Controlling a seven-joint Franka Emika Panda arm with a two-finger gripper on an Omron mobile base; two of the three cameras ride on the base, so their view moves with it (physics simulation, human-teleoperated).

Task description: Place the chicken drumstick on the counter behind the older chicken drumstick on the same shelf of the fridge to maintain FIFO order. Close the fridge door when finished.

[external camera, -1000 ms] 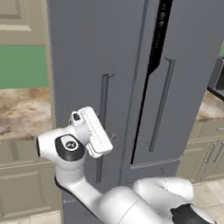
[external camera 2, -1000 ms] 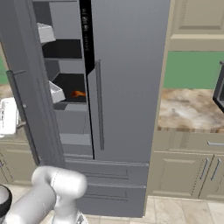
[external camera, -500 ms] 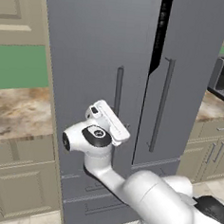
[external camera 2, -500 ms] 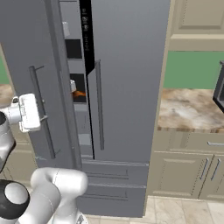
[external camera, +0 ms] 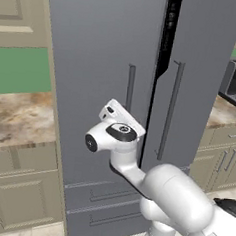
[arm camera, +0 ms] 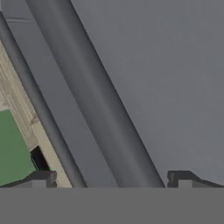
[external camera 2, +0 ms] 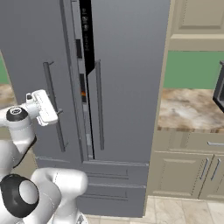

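Closest to the cameras, the white arm bends up from the base and ends at the fingers (arm camera: pixel 109 177), which stand wide apart and hold nothing. In the hand view the two dark tips sit either side of the long bar handle (arm camera: pixel 94 105) of the fridge door (external camera: pixel 101 68), with the grey door face just beyond. From the right base view the hand (external camera 2: pixel 41 107) is just beside that handle, low on the left door.

The door has swung a long way in the last second. A second ago it stood well open, with white bins and black shelves showing; half a second ago only a narrow opening was left. Now the left base view shows the door almost flush with the fridge (external camera: pixel 204 71), while the right base view shows a thin dark slit between the two doors, with a small orange fleck (external camera 2: pixel 83 93) inside it. That fleck is probably one of the drumsticks on its shelf, but which one cannot be told.

Judged from this, the placing is done and the closing is nearly finished; a last small push should seat the door.

Further back, the marbled bench (external camera 2: pixel 188 109) runs along each side of the fridge.
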